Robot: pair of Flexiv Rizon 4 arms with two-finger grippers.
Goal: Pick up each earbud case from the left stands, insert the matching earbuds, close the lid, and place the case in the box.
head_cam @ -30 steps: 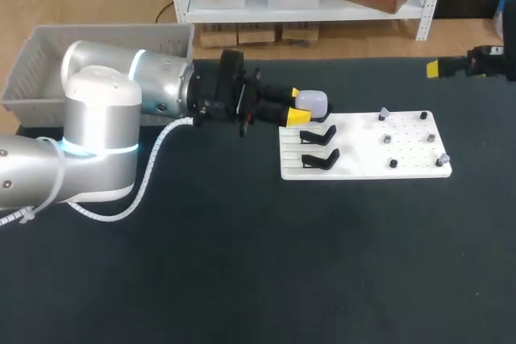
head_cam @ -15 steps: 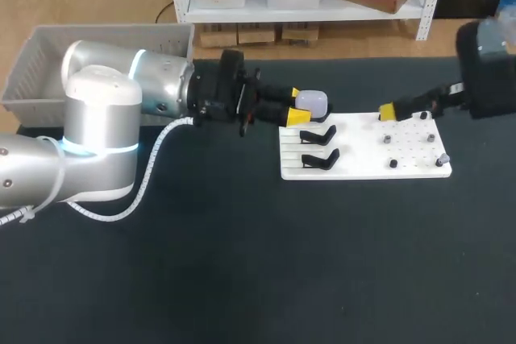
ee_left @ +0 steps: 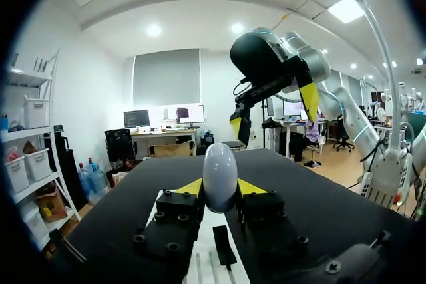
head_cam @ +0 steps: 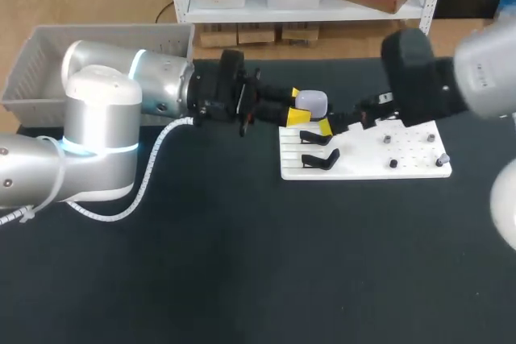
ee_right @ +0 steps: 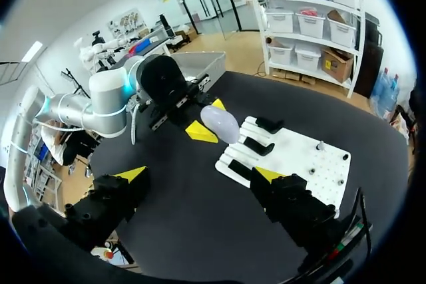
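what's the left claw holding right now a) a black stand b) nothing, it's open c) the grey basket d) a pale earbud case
d, the left claw has its two yellow tips pressed on either side of the pale earbud case, which also shows between those tips in the head view.

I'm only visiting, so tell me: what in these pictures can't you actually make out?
- Inside the earbud case: every view, its own shell hides whether earbuds are in it.
- Small pieces on the white board: head and right wrist views, too small to tell earbuds from pegs.
- Floor of the grey box: head view, the left arm covers much of it.
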